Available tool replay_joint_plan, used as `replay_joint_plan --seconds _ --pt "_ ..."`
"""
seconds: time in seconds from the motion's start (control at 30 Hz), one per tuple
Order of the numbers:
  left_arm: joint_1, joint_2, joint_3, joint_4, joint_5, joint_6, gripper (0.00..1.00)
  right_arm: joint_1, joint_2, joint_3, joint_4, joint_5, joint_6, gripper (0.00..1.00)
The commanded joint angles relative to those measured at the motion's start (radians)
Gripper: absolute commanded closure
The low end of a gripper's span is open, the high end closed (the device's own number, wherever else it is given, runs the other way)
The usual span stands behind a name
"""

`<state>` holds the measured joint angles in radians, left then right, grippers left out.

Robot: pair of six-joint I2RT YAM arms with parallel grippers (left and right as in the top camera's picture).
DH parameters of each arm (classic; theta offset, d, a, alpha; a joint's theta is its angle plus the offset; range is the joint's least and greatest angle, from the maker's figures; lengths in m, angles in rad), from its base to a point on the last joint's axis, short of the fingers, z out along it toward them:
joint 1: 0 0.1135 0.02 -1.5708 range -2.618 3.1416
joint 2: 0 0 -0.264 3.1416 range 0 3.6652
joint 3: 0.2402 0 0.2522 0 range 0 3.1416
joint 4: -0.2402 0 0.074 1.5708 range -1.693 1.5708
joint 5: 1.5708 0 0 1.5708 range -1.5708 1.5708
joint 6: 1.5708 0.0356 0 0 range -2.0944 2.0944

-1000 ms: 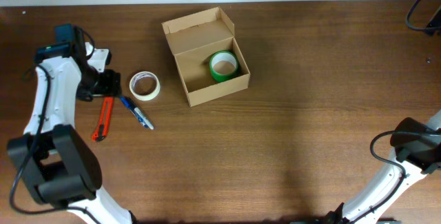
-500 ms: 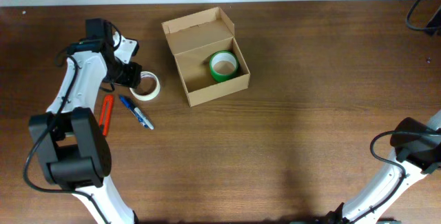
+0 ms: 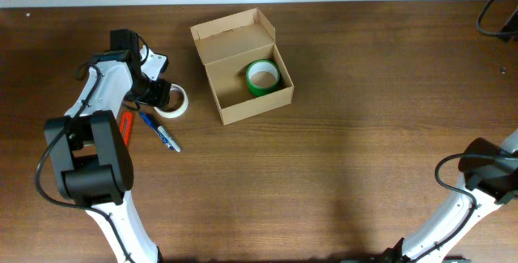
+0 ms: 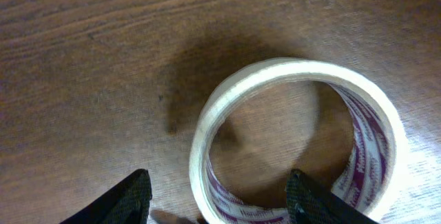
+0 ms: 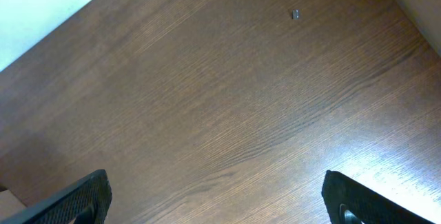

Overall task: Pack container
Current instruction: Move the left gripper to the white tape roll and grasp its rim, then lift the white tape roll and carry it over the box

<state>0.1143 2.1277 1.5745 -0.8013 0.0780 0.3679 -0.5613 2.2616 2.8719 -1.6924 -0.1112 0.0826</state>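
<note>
The container (image 3: 243,67), a tan cardboard box with its flap lid open, stands at the table's upper middle. A green tape roll (image 3: 262,78) lies inside it at the right. A white tape roll with purple print (image 3: 171,101) (image 4: 296,141) lies flat left of the box. My left gripper (image 3: 155,95) (image 4: 217,200) is open, low over that roll's left side, one finger outside the rim and one inside the ring. My right gripper (image 5: 217,200) is open and empty over bare wood at the far right.
A blue pen (image 3: 161,132) and an orange utility knife (image 3: 125,124) lie on the table just below the white roll, near my left arm. The right arm's base (image 3: 490,174) sits at the lower right edge.
My left gripper has swung right from the knife area to the white tape roll and now straddles its left rim. The box, green roll and right arm have not moved.
</note>
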Motion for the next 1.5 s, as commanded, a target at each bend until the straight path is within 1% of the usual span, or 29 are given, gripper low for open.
replay_joint_plan --seconds 0.0,0.33,0.47,0.5,0.63,0.7,0.8,0.83,0.93,1.0,1.07,1.17,1.2,1.23,1.3,1.4,1.47 --pt "0.006 0.016 0.002 0.017 0.001 0.019 0.38 0.005 -0.010 0.004 -0.006 -0.009 0.008 0.01" --pt "0.006 0.055 0.002 0.016 0.001 0.003 0.38 0.005 -0.010 0.004 -0.006 -0.009 0.008 0.01" --pt "0.006 0.071 0.002 0.008 0.001 0.003 0.43 0.005 -0.010 0.004 -0.006 -0.009 0.008 0.01" --pt "0.006 0.071 0.002 0.009 0.001 0.003 0.45 0.005 -0.010 0.004 -0.006 -0.009 0.008 0.01" --pt "0.006 0.071 0.002 0.009 -0.026 -0.015 0.72 0.005 -0.010 0.004 -0.006 -0.009 0.008 0.01" --pt "0.006 0.071 0.002 0.009 -0.026 -0.015 0.83 0.005 -0.010 0.004 -0.006 -0.009 0.008 0.01" --pt "0.006 0.071 0.008 -0.003 -0.043 -0.027 0.96 0.005 -0.010 0.004 -0.006 -0.009 0.008 0.01" --pt "0.006 0.070 0.018 -0.017 -0.047 -0.032 0.98 0.005 -0.010 0.004 -0.006 -0.009 0.008 0.01" --pt "0.006 0.070 0.079 -0.081 -0.048 -0.042 0.98 0.005 -0.010 0.004 -0.006 -0.009 0.008 0.01" --pt "0.003 0.070 0.173 -0.172 -0.050 -0.047 0.98 0.005 -0.010 0.004 -0.006 -0.009 0.008 0.01" --pt "-0.003 0.070 0.280 -0.256 -0.087 -0.093 0.98 0.005 -0.010 0.004 -0.006 -0.009 0.008 0.01" --pt "-0.015 0.070 0.517 -0.444 -0.127 -0.218 0.98 0.005 -0.010 0.004 -0.006 -0.009 0.008 0.01" --pt "-0.026 0.070 0.682 -0.568 -0.126 -0.317 0.98 0.005 -0.010 0.004 -0.006 -0.009 0.008 0.01" --pt "-0.036 0.070 0.787 -0.637 -0.115 -0.363 0.98 0.005 -0.010 0.004 -0.006 -0.009 0.008 0.01" --pt "-0.063 0.070 0.953 -0.731 -0.084 -0.417 0.98 0.005 -0.010 0.004 -0.006 -0.009 0.008 0.01" --pt "-0.137 0.070 1.169 -0.816 -0.082 -0.464 0.98 0.005 -0.010 0.004 -0.006 -0.009 0.008 0.01" --pt "-0.203 0.070 1.264 -0.834 -0.083 -0.492 0.98 0.005 -0.010 0.004 -0.006 -0.009 0.008 0.01"
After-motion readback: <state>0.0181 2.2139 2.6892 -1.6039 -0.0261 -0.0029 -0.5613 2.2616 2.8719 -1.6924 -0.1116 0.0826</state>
